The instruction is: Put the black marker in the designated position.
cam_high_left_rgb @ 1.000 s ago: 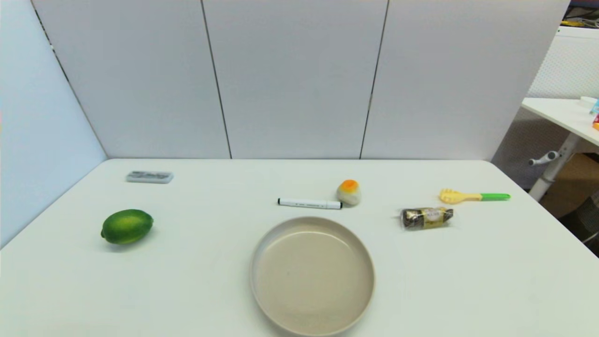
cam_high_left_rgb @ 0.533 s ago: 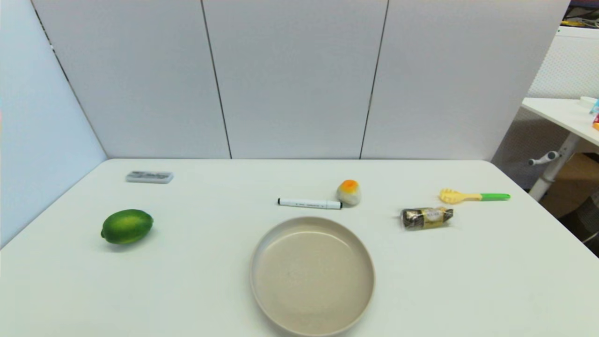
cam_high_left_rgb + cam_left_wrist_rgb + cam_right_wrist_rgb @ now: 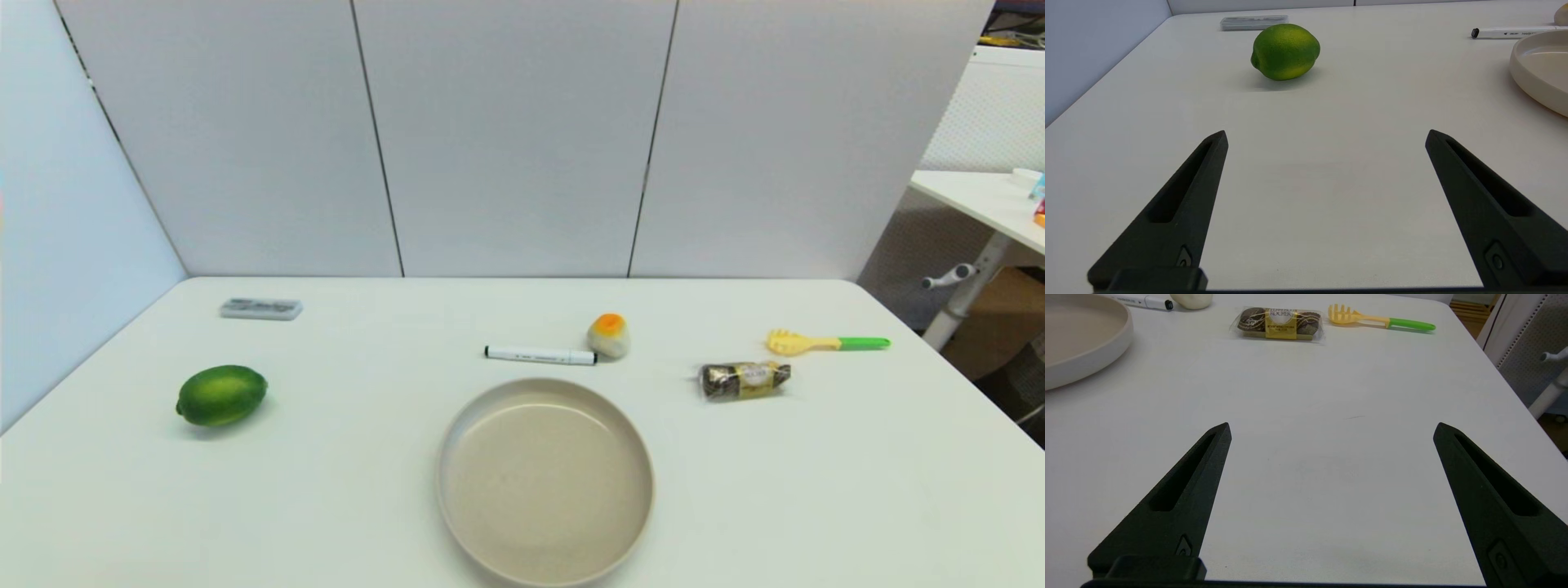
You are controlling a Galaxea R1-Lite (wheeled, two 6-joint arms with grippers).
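Left gripper (image 3: 1326, 136) wide open, empty, low over table (image 3: 343, 506) near front-left; lime (image 3: 221, 394) ahead of it. Marker (image 3: 540, 355) lies mid-table, just behind plate (image 3: 457, 441) rim, long axis parallel to back edge, right tip near egg toy (image 3: 609, 335). Right gripper (image 3: 1332, 428) wide open, empty, front-right. We judge both about equally far; approach across barrel.

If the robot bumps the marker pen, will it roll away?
Probably a bit. The black marker looks round and slim and lies flat on the table, so a sideways nudge would likely roll it. The plate just in front might stop it. It looks stiff and light.
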